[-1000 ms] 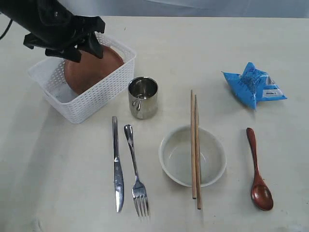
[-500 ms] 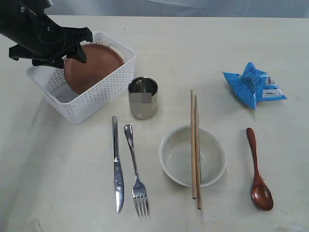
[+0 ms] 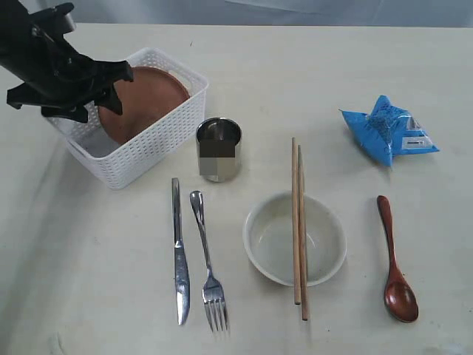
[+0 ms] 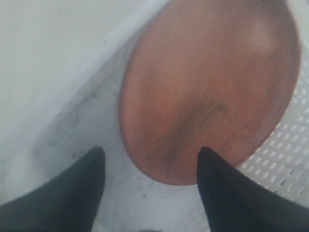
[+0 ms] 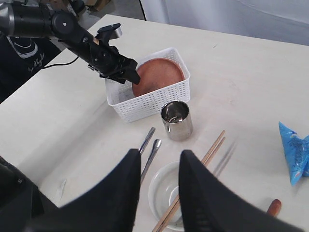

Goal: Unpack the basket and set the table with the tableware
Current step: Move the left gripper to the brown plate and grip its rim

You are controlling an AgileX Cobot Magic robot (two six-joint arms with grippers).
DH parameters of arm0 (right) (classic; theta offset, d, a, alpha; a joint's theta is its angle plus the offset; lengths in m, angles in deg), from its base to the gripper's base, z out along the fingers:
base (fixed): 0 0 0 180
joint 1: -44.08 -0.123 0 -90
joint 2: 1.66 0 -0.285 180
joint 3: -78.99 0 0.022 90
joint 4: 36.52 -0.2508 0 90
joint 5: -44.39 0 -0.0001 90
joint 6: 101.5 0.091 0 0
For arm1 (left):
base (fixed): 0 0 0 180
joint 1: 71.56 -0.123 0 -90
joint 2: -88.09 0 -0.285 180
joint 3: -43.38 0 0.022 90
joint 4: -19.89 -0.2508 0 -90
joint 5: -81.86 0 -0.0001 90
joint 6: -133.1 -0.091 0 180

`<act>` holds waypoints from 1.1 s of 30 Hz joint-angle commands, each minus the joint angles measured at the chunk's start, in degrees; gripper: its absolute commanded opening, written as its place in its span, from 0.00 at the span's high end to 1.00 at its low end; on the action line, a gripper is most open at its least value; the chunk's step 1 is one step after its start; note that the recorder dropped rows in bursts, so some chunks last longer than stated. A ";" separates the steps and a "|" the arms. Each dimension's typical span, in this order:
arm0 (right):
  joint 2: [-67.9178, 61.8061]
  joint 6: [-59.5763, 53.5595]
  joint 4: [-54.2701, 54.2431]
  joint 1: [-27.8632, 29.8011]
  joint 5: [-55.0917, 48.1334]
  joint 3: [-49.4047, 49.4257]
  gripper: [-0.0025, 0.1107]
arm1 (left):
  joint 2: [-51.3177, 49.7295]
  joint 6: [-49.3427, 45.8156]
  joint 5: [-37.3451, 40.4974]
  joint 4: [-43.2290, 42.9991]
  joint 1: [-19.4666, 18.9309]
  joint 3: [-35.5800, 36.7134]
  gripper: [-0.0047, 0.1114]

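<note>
The left gripper (image 4: pixel 149 195) held its jaws apart and empty, just at the rim of the brown plate (image 4: pixel 207 87). The plate leaned tilted inside the basket (image 3: pixel 148 151), whose long axis ran diagonally across the table (image 3: pixel 89 259). The right gripper (image 5: pixel 157 193) kept parted jaws on nothing.

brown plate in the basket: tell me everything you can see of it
The plate is round, reddish-brown, matte and wood-like, with faint dark scuffs. It sits tilted in the basket, leaning on one wall, its lower edge on the floor. The left gripper is open at its edge, not gripping.
</note>
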 commanded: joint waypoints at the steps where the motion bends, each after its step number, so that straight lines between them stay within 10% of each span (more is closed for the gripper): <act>1: 0.26 -0.42 0.84 0.22 0.58 -0.16 0.73 | -0.56 0.38 -1.56 -0.47 -0.04 0.20 0.49; 33: 0.26 0.19 0.82 0.22 -0.26 -0.16 0.73 | -7.90 -4.64 -7.15 7.98 -0.04 -0.07 0.50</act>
